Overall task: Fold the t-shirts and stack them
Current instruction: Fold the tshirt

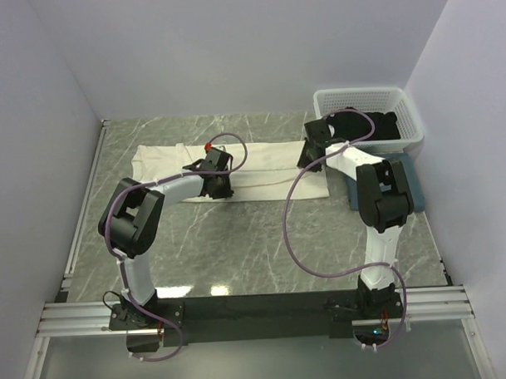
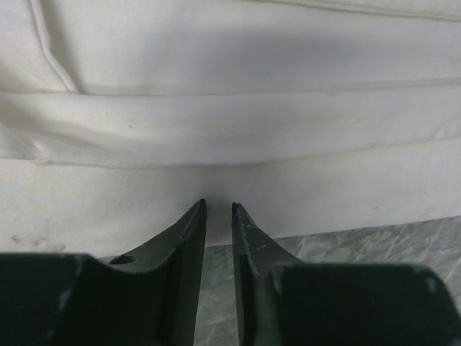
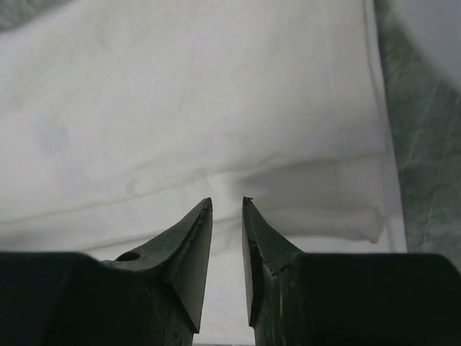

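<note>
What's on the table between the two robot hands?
The cream-white t-shirt lies spread flat between the left gripper and the right gripper. The top view shows this best.

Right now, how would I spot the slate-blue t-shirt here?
Find the white lattice basket in the far right corner. In front of it, partly under the right arm, lies the slate-blue t-shirt: folded small and dark, unlike the long cream t-shirt spread to its left.

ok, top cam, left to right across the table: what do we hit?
cream shirt (its left end) → left gripper → right gripper → blue shirt. Left out the basket: it sits further back and overlaps the right gripper and blue shirt sideways.
</note>
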